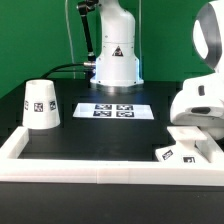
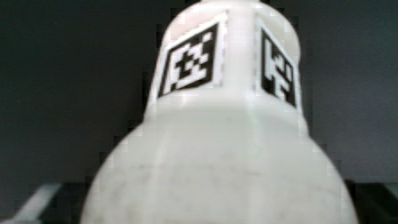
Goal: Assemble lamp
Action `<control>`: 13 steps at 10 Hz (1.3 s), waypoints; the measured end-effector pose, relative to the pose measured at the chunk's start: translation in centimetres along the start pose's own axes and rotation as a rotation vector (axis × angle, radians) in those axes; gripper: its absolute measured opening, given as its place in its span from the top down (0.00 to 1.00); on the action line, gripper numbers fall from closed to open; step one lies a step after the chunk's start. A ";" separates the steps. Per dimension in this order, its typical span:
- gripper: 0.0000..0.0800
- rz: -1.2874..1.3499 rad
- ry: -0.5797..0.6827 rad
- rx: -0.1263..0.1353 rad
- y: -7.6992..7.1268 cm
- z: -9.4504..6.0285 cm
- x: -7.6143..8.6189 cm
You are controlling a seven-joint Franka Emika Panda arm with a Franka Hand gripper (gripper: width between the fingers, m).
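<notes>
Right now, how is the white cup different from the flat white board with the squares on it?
The shade stands tall and tapered; the marker board lies flat. The shade shows several tags on its side; the marker board shows four on top. The shade sits at the exterior view's left; the marker board sits mid-table. Both are white and rest on the dark table.

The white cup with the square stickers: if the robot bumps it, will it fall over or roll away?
The shade stands wide end down, so it probably slides rather than tips. Knocked over, its tapered side would likely roll in a curve. It looks stiff.
</notes>
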State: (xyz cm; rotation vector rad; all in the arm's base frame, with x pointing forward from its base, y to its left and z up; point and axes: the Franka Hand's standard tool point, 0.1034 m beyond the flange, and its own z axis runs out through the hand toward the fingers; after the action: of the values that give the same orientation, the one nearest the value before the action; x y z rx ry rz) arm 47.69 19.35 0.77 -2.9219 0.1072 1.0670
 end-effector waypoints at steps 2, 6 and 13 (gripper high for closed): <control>0.28 0.000 0.000 0.000 0.0 0.0 0.0; 0.28 -0.027 0.003 0.004 1.2 -0.6 0.0; 0.28 -0.111 0.045 0.055 7.8 -9.6 -2.9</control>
State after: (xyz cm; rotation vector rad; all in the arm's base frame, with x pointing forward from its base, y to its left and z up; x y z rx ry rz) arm 51.08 11.23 9.95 -2.8652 -0.0236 0.9669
